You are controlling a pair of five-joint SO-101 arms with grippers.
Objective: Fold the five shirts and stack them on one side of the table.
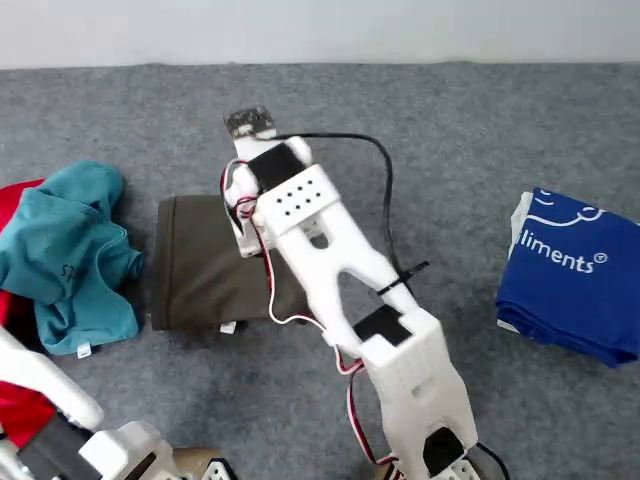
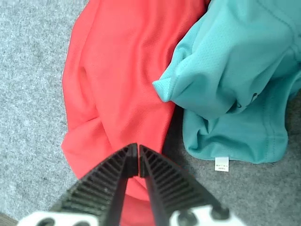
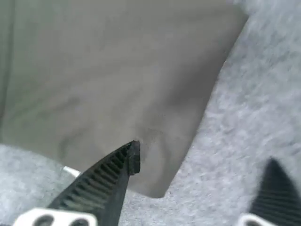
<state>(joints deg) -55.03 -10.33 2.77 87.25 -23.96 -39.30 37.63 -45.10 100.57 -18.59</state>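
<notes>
A folded olive shirt [image 1: 200,270] lies left of the table's middle. My right arm [image 1: 330,250] stretches over it. My right gripper [image 3: 204,160] is open just above the olive shirt [image 3: 117,70], one finger over the cloth and the other over bare carpet past its edge. At the far left a crumpled teal shirt [image 1: 70,250] lies on a red shirt [image 1: 18,410]. My left gripper [image 2: 138,160] hangs shut and empty over the red shirt [image 2: 117,70], beside the teal shirt [image 2: 235,70]. A folded blue shirt [image 1: 575,275] sits at the right on a white one [image 1: 520,225].
The grey carpeted table top [image 1: 470,150] is bare between the olive shirt and the blue stack. My left arm's base [image 1: 60,400] stands at the near left corner. A black cable [image 1: 380,170] loops off the right arm.
</notes>
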